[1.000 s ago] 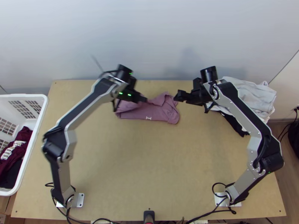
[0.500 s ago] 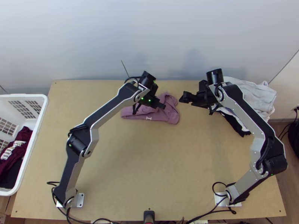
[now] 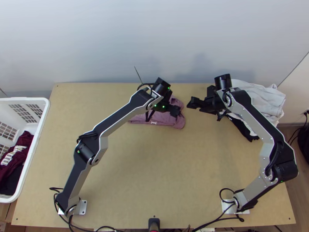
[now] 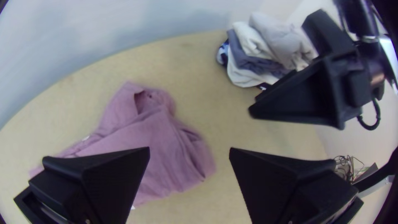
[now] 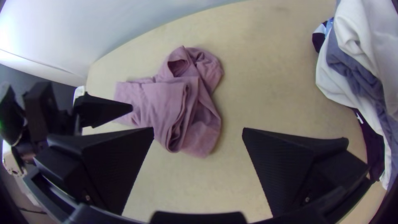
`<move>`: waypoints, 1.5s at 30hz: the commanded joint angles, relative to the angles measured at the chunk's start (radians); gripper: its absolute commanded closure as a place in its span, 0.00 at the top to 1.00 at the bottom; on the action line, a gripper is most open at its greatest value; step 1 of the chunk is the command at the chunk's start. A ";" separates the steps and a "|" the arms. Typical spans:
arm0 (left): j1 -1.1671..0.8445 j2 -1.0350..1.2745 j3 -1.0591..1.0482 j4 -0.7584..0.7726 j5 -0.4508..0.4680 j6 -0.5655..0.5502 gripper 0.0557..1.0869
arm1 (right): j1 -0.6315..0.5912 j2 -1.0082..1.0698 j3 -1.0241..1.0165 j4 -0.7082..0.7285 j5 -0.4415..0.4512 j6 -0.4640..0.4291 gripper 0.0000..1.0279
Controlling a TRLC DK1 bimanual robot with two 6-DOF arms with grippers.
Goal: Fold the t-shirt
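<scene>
Shirt [image 4: 157, 137] lies partly folded, uneven, below left pincer [image 3: 176, 111], with right pincer [image 5: 198, 129] just beside it. Both pincers are spread wide, with nothing in grip. Step in hand, I think: tidy bunched end [image 4: 155, 97], just beyond left pincer. Best is to go down slowly, one finger on each side of fold, close on all layers together, then pull softly outward, so strip does not twist.

Large pale lettering [image 3: 11, 156] ran across dark red garment [image 3: 26, 140] in white basket [image 3: 46, 112], wording unclear. Small white mark [image 3: 153, 122] stood on pink t-shirt [image 3: 172, 120], too small to read.
</scene>
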 commanded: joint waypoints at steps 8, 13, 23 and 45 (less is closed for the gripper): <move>0.103 -0.255 -0.043 -0.139 -0.012 -0.051 0.95 | 0.146 -0.019 0.016 0.056 0.005 -0.100 0.97; 0.181 -0.327 -0.086 -0.244 -0.012 -0.045 0.95 | 0.264 -0.008 0.008 0.134 0.091 -0.258 0.97; 0.281 -0.386 -0.102 -0.293 -0.012 -0.051 0.95 | 0.347 0.026 -0.153 0.547 0.306 -0.769 0.96; 0.400 -0.556 -0.369 -0.291 -0.010 -0.027 0.95 | 0.491 0.179 -0.363 0.843 0.315 -1.221 0.96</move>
